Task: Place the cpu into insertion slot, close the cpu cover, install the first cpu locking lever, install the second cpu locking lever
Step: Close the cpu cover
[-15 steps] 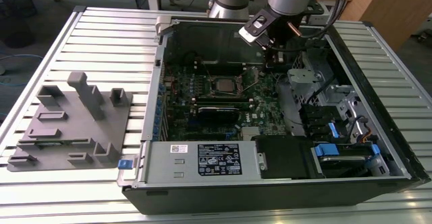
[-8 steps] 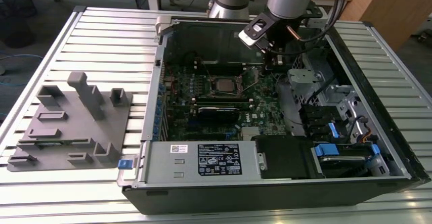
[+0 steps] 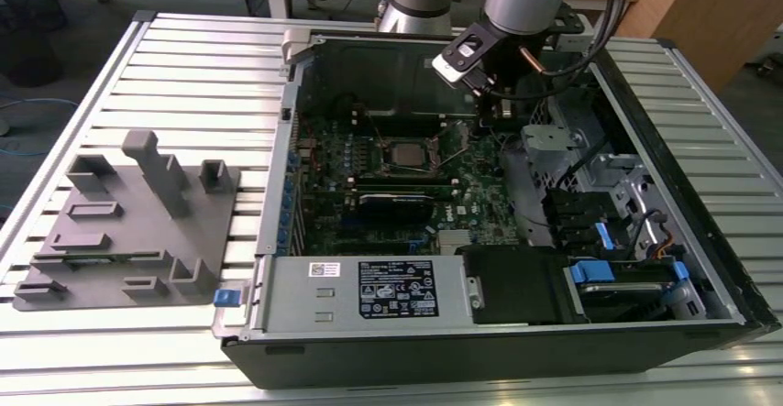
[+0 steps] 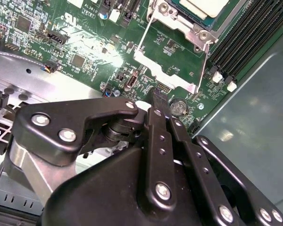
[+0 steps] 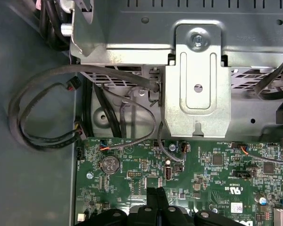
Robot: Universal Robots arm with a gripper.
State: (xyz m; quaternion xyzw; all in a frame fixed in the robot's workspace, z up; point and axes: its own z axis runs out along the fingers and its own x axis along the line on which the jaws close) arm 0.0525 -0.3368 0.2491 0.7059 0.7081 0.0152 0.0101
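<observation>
The cpu (image 3: 402, 154) lies with its silvery top up in the insertion slot (image 3: 381, 162) on the green board; it also shows in the second wrist view (image 4: 205, 6). The cpu cover (image 4: 166, 71), a thin silvery frame, stands raised off the slot's edge, and the board shows through its window. Thin wire levers (image 3: 380, 129) stick up beside the slot. My gripper (image 3: 500, 111) hangs over the board on the exterior view's right of the slot, apart from it. In both wrist views its black fingers (image 4: 155, 96) (image 5: 156, 192) are pressed together with nothing between them.
The open computer case (image 3: 263, 241) lies on a slatted metal table. A grey fixture block (image 3: 123, 223) sits at the exterior view's left. A power supply (image 3: 398, 289), drive bays with blue tabs (image 3: 600, 273), a metal bracket (image 5: 198, 80) and loose cables (image 5: 37, 113) crowd the board.
</observation>
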